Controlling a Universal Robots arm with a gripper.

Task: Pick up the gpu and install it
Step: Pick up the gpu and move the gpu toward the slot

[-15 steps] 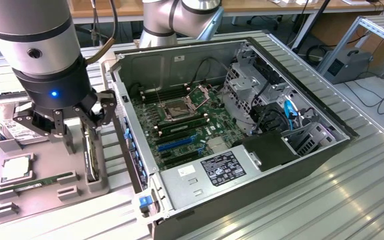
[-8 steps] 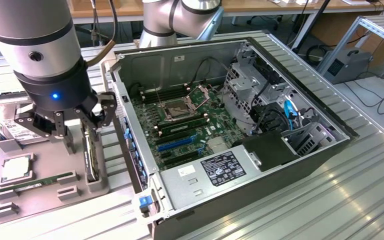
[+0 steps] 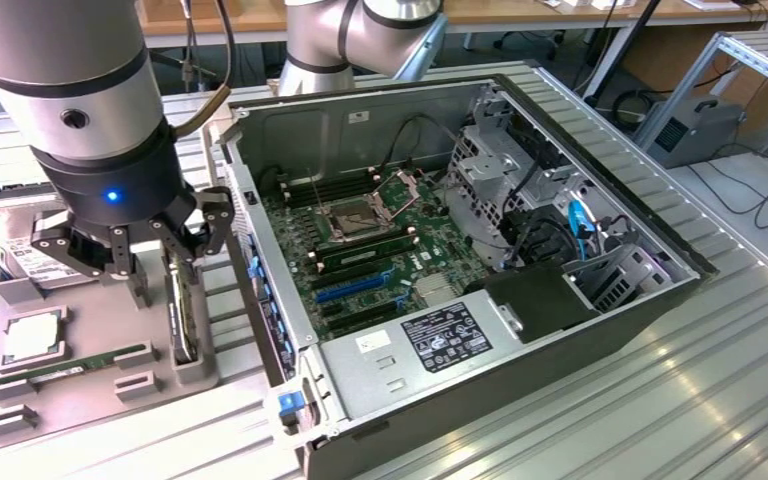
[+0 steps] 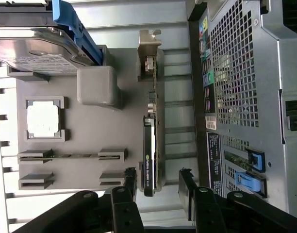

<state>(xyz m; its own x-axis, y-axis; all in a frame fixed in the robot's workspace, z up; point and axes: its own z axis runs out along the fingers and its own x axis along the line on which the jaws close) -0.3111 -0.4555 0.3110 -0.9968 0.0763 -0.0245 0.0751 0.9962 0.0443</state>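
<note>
1. One end effector (image 4: 159, 183) is hanging over the grey fixture tray (image 4: 90, 141), jaws standing wide and holding nothing. You are seeing its two fingers (image 4: 131, 180) straddling one end of the gpu (image 4: 149, 145).
2. The gpu is standing on edge in its tray slot, silver bracket at the far end, just beside the computer case (image 4: 236, 73).
3. You are risking a pivot. The fingers are sitting near the card's end rather than its middle, so a grip there could be letting the card swing or tilt on lifting.
4. You are also working close to the case wall, and the finger on that side could be clipping it or the slot's edge on the way down.
5. The bracket could be snagging in the slot if the lift is going up crooked.
6. Counting what the tray is carrying: one gpu, one hard drive (image 4: 37, 48), one processor (image 4: 43, 119) and one memory stick (image 4: 71, 156). One open case is lying on the table (image 3: 704, 400).
</note>
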